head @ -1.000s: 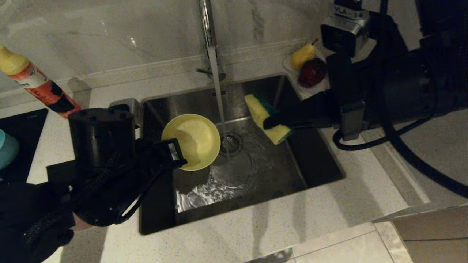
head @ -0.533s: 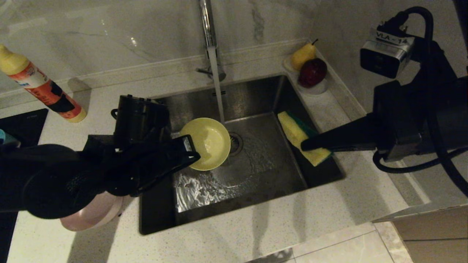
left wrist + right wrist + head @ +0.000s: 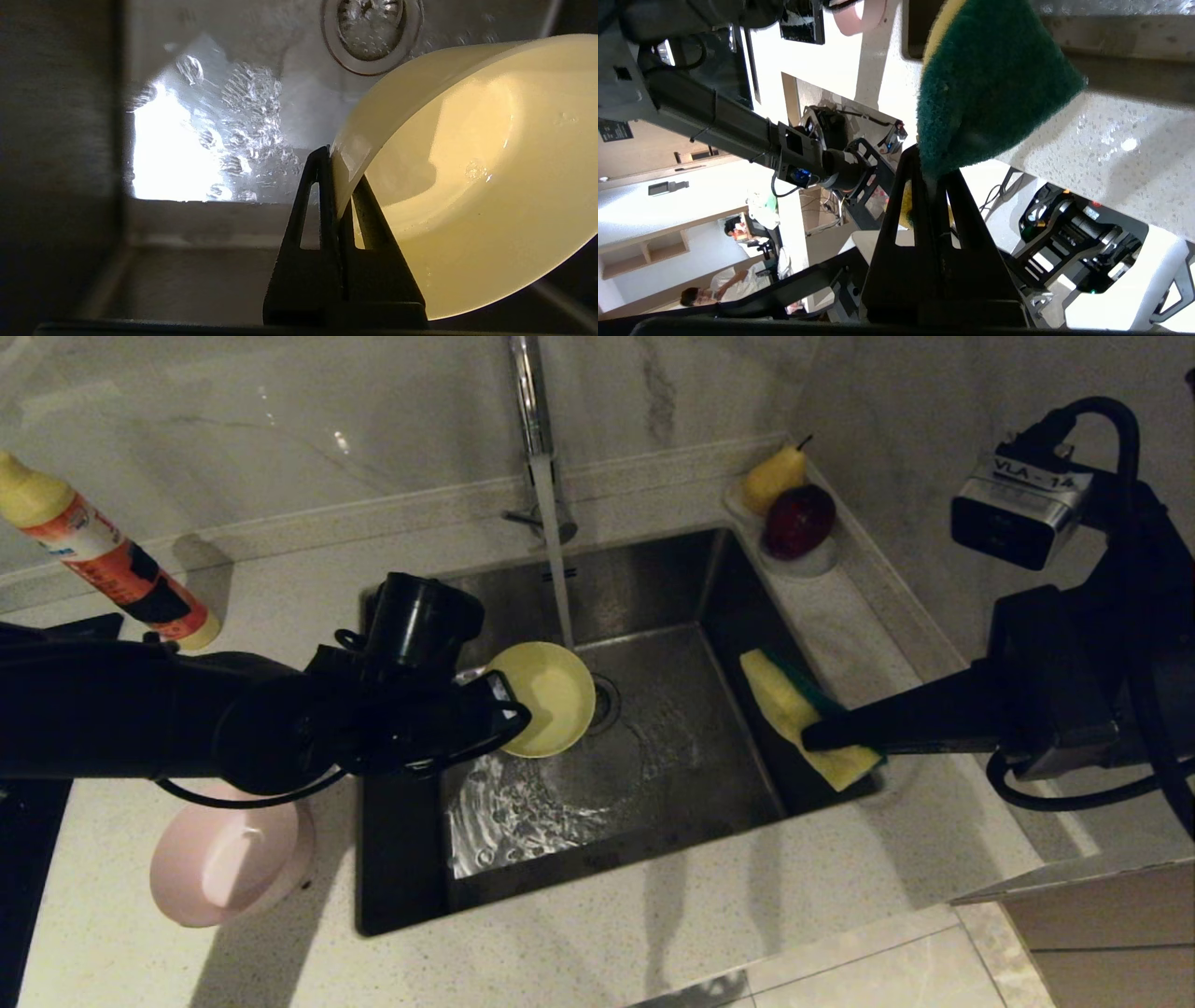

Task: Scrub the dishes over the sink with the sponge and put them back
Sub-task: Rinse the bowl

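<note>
My left gripper [image 3: 509, 714] [image 3: 338, 179] is shut on the rim of the pale yellow bowl [image 3: 551, 700] [image 3: 476, 177], held tilted over the sink [image 3: 719, 588] beside the drain [image 3: 605, 702]. Water from the tap [image 3: 530, 401] streams down past the bowl's far edge. My right gripper [image 3: 812, 735] [image 3: 931, 172] is shut on the sponge [image 3: 808, 733] [image 3: 990, 84] over the sink's right rim, its yellow face turned toward the basin. A pale pink bowl [image 3: 224, 859] rests on the counter left of the sink, partly under my left arm.
An orange bottle with a yellow cap [image 3: 98, 555] stands at the back left. A pear [image 3: 775, 476] and a dark red fruit [image 3: 798, 520] sit on a small dish at the back right corner. A black hob [image 3: 28, 831] lies at the far left.
My left arm has swung right and farther back, carrying the yellow bowl closer to the water stream and uncovering the pink bowl. My right gripper has drawn the sponge right, to the sink's edge.
</note>
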Motion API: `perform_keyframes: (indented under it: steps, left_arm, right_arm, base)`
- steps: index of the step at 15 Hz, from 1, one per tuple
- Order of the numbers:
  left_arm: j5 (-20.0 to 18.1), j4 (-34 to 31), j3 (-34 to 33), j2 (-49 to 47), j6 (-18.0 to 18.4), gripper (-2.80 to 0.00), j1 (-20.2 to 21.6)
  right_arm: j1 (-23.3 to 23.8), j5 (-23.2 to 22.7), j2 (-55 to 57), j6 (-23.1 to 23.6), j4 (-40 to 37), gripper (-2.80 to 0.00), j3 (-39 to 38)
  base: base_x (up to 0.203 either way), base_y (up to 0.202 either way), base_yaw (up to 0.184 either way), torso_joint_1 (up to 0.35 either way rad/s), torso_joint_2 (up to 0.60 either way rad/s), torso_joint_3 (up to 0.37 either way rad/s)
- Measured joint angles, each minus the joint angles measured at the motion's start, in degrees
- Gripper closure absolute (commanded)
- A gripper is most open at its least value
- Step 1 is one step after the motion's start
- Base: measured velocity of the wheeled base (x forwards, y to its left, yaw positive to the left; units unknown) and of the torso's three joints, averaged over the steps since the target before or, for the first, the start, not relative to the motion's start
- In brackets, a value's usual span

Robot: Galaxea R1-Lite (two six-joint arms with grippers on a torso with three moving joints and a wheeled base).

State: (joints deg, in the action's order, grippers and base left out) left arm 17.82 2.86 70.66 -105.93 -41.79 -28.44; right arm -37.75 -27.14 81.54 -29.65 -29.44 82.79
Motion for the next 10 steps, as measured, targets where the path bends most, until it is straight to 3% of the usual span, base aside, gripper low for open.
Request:
perform_keyframes:
  steps: [10]
  left_arm:
    - [-0.90, -1.98, 9.56, -7.33, -3.85, 0.00, 0.57]
  right_arm:
    - [0.71, -0.21, -1.61, 0.13, 1.48, 0.00, -3.55]
  base:
    - [0.000, 0.000, 0.000, 0.000, 0.00, 0.000]
